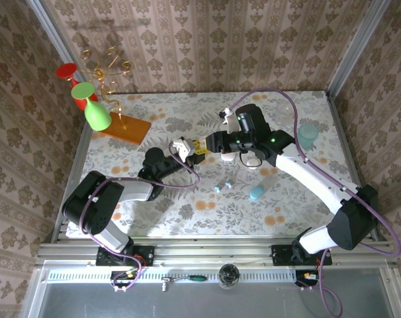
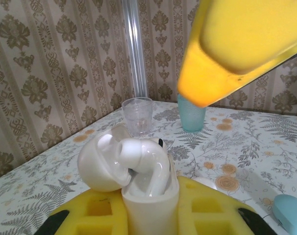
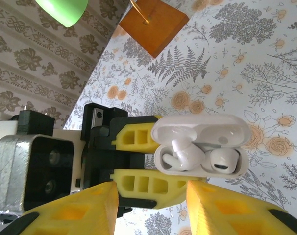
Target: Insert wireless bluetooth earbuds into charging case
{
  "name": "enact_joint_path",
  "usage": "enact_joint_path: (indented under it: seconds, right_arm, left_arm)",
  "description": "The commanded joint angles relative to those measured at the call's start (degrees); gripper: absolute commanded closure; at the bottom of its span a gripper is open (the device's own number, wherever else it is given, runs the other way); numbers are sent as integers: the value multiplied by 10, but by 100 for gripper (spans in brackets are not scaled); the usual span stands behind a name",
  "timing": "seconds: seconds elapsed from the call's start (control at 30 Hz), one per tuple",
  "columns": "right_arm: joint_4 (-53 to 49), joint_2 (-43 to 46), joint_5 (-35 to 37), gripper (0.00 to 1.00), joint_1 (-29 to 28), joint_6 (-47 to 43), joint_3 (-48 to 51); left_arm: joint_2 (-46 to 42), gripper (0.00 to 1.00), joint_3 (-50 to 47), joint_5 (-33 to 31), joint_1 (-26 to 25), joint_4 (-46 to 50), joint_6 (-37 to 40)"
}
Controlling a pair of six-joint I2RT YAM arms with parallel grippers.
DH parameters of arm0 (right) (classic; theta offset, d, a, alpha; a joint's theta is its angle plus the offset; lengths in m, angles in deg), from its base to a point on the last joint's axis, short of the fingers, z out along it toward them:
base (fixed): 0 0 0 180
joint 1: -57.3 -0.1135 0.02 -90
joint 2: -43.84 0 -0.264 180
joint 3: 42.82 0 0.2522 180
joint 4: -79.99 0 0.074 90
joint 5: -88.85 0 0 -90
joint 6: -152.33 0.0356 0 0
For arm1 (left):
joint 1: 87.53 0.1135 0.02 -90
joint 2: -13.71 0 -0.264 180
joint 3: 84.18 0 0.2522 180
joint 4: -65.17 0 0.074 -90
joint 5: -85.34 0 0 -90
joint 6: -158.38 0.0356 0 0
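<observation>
Two white stemmed earbuds (image 3: 180, 157) in open glossy white charging case (image 3: 202, 131), left gripper (image 2: 151, 218) pinching it; your right gripper (image 3: 152, 200), fingers spread, right beside case, case's length crossing finger gap.

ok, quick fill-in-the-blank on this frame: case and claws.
1. The left claw is shut on the charging ____.
2. Inside the open case sit ____ white earbuds.
3. The right claw is ____, holding nothing.
Missing words: case; two; open.
</observation>
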Motion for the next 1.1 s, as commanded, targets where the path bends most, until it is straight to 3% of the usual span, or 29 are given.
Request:
enact_joint_path:
  seconds: [0.0,0.63,1.07]
  right_arm:
    - [-2,-18,-1,57,2,-4,-21]
    - [-69,-78,-16,56,1,-51,-72]
    - [-46,-74,-46,62,-3,-37,-64]
  left_arm:
    - [2,100,-6,28,3,-32,4]
    - [-15,100,-11,28,1,-23,11]
    - [-5,100,-2,21,-1,-10,5]
